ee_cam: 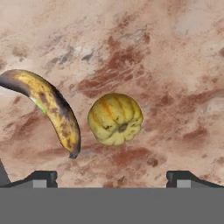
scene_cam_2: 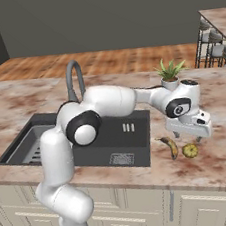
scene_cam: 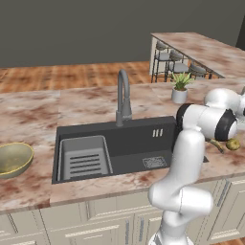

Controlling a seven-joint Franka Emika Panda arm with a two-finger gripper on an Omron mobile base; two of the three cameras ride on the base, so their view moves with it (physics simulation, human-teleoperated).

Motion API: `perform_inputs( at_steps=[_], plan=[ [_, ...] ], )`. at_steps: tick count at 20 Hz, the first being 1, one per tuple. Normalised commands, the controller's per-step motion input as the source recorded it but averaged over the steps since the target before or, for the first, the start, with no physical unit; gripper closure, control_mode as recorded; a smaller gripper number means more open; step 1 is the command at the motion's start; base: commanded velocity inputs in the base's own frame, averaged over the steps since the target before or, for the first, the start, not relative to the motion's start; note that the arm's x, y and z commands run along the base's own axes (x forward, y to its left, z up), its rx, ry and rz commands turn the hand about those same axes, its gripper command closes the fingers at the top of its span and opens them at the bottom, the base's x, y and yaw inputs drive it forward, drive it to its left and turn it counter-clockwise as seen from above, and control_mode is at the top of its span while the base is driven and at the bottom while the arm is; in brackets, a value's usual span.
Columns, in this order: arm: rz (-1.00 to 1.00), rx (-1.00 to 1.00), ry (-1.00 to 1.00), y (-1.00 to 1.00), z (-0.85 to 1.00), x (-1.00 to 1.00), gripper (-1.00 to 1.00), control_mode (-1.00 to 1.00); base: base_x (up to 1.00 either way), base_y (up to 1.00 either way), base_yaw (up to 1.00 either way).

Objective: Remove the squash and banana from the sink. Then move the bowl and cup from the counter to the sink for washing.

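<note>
The squash (scene_cam_2: 190, 150) (ee_cam: 115, 119) and the banana (scene_cam_2: 171, 146) (ee_cam: 52, 105) lie side by side on the marble counter, just right of the sink (scene_cam_2: 134, 127) (scene_cam: 139, 136). They also show at the right edge of the left base view, the squash (scene_cam: 233, 143) beside the banana (scene_cam: 216, 145). My gripper (scene_cam_2: 187, 135) (ee_cam: 113, 179) hovers just above them, open, nothing between its fingers. The bowl (scene_cam: 14, 158) sits on the counter left of the sink. The cup is out of view.
A grey gooseneck faucet (scene_cam: 123, 98) (scene_cam_2: 73, 77) rises behind the basin, which holds a ribbed tray insert (scene_cam: 85, 158). A white pot with a green plant (scene_cam_2: 170, 77) (scene_cam: 180, 88) stands behind the fruit. Bar stools (scene_cam: 172, 62) line a far counter.
</note>
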Motion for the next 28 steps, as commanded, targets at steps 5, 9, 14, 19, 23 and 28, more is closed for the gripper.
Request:
perform_inputs(
  at_steps=[5, 9, 14, 19, 23, 28],
  plan=[
    [0.10, 0.00, 0.00, 0.26, 0.32, -0.25, -1.00, -1.00, 0.00, 0.00, 0.00],
    [0.10, 0.00, 0.00, 0.30, 0.33, -0.22, -1.00, -1.00, 0.00, 0.00, 0.00],
    [0.13, 0.00, 0.00, 0.38, 0.28, -0.20, -1.00, -1.00, 0.00, 0.00, 0.00],
    [0.13, 0.00, -0.02, 0.42, 0.20, -0.20, -1.00, -1.00, 0.00, 0.00, 0.00],
    [0.13, 0.00, -0.06, 0.42, 0.12, -0.14, -1.00, -1.00, 0.00, 0.00, 0.00],
    [0.11, 0.00, -0.09, 0.46, 0.06, -0.06, -1.00, -1.00, 0.00, 0.00, 0.00]
  ],
)
